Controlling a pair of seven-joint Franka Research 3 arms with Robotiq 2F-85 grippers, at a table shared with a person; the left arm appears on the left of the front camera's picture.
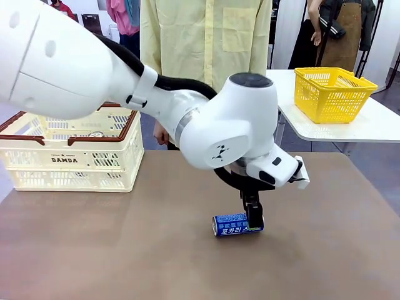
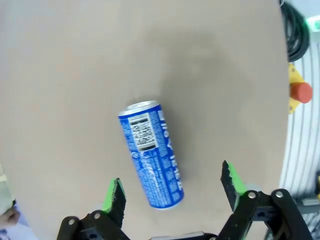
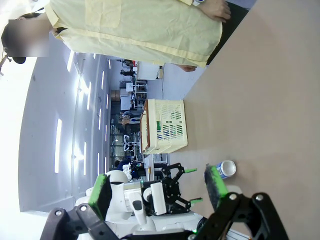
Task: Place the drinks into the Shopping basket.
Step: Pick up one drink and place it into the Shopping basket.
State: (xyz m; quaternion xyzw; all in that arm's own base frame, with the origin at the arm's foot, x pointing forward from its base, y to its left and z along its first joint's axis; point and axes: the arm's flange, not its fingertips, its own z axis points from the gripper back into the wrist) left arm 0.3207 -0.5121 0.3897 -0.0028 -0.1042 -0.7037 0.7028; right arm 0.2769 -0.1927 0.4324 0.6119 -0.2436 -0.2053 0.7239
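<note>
A blue drink can (image 1: 232, 224) with white lettering lies on its side on the brown table, right of centre. My left gripper (image 1: 252, 217) hangs straight over its right end, one black finger in front of it. In the left wrist view the can (image 2: 150, 150) lies lengthwise between the green pads (image 2: 115, 196), jaws open and apart from it. The cream Shopping basket (image 1: 69, 164) with a brown rim stands at the far left; a silver can top (image 1: 95, 134) shows inside. My right gripper (image 3: 157, 186) is open, holding nothing, and looks across at the can (image 3: 226, 169) and basket (image 3: 165, 125).
A person in a yellow shirt (image 1: 206, 37) stands at the far edge, behind the left arm. A yellow mesh basket (image 1: 331, 94) sits on a white side table at the back right. Bare tabletop lies between the can and the Shopping basket.
</note>
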